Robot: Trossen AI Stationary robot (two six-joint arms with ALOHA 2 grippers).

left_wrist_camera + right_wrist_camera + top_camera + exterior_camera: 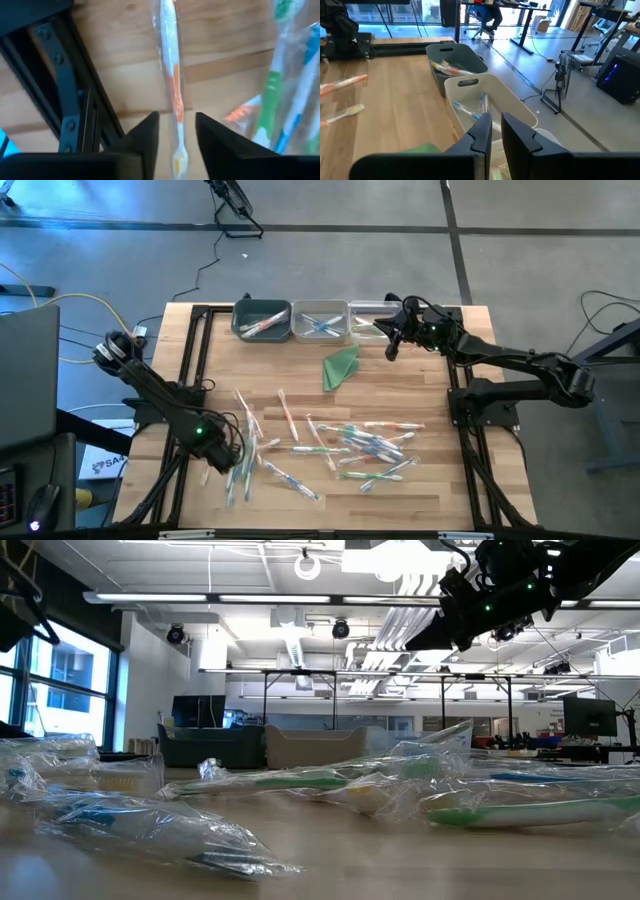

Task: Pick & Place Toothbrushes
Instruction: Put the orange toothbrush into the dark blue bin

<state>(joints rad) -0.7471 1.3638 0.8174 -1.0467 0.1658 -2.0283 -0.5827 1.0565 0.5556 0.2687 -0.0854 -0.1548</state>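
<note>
Roughly two dozen toothbrushes were scattered across the counter; three bins were lined at its far edge. One orange-accented toothbrush was straddled by the left tool, parted. The right tool, nearly closed and empty, was held above the bins.

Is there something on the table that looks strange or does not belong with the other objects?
Yes. A folded green triangle lies on the wood just in front of the three bins, apart from the scattered toothbrushes. It is the only item that is neither a brush nor a bin, so it looks out of place.
</note>
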